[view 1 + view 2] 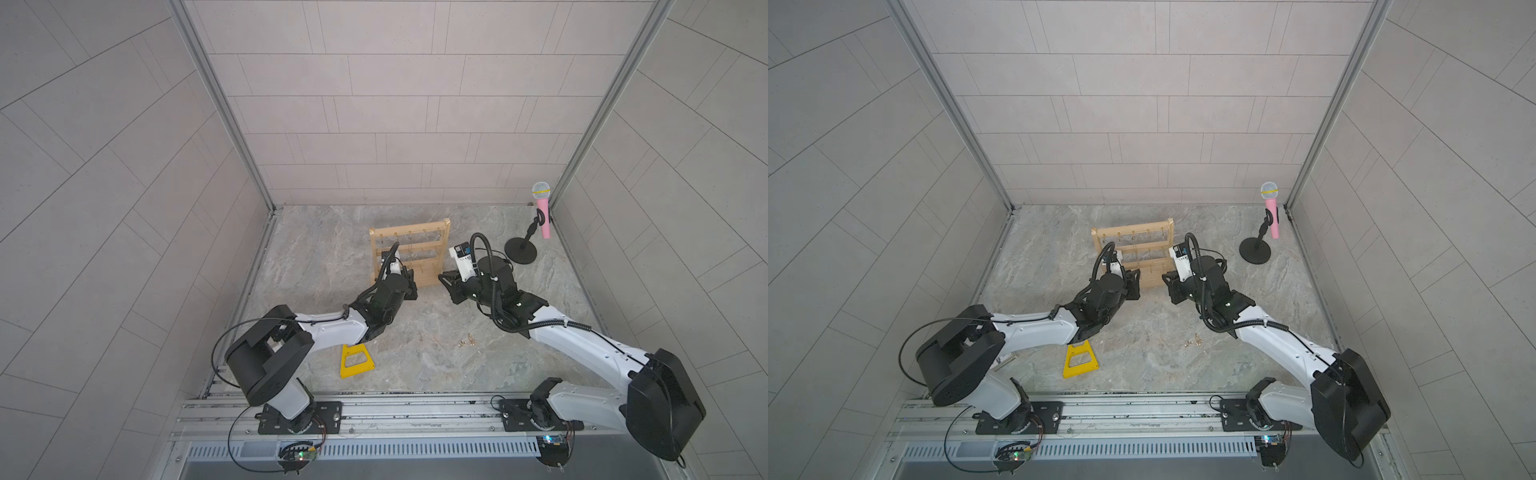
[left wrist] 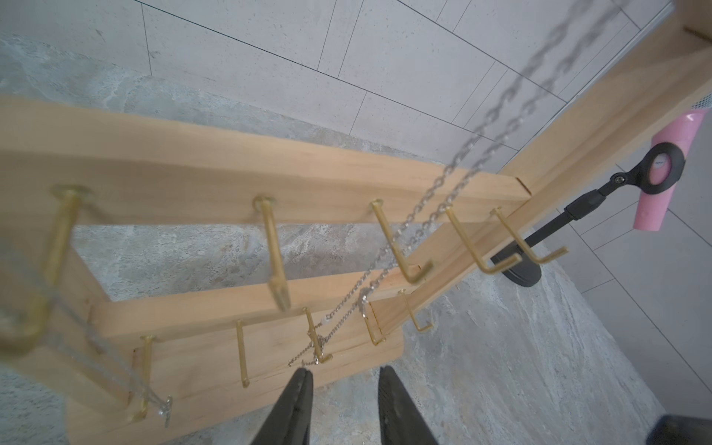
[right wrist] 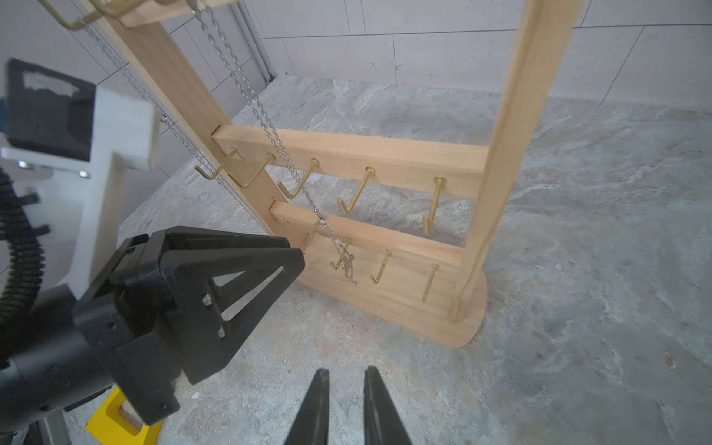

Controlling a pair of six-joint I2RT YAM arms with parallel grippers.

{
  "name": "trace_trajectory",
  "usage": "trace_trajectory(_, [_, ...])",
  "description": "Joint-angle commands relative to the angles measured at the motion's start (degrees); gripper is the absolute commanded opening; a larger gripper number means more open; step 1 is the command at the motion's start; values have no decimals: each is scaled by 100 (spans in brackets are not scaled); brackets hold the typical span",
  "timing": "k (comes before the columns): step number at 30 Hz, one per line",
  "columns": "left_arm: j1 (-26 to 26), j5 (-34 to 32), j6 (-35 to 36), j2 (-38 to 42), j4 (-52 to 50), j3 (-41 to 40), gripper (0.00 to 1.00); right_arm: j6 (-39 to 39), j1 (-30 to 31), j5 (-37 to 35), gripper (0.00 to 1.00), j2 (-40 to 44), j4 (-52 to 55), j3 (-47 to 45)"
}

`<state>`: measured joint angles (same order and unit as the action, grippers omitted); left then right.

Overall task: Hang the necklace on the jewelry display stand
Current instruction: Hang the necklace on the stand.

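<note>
The jewelry display stand (image 1: 409, 231) (image 1: 1133, 232) is a pale wooden rack at the back middle of the table, with brass hooks on its bars (image 2: 231, 173) (image 3: 366, 150). A silver necklace (image 2: 443, 185) (image 3: 266, 127) hangs from the top bar, and its lower end is caught on a hook of the lowest bar. A second chain (image 3: 127, 77) hangs by the left upright. My left gripper (image 2: 345, 379) (image 1: 409, 286) is open and empty, just in front of that low hook. My right gripper (image 3: 346, 379) (image 1: 444, 280) stands slightly open and empty near the base's right end.
A flat yellow triangular frame (image 1: 356, 361) lies under the left arm. A black round-based stand (image 1: 521, 249) holding a pink microphone (image 1: 543, 216) is at the back right. A small gold piece (image 1: 592, 341) lies on the table by the right arm. Walls enclose three sides.
</note>
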<state>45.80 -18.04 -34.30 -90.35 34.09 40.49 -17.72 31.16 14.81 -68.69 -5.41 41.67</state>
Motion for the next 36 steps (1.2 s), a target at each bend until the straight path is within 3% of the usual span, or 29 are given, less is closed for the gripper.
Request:
trace_trajectory(1, [-145,274,-125,-82,447,-56,33,-30,-16,22,20,-4,-140,-29])
trace_trajectory(36, [-276,126,-191,-512,353,425,30,-61,-19,82,20,-29,-217,-80])
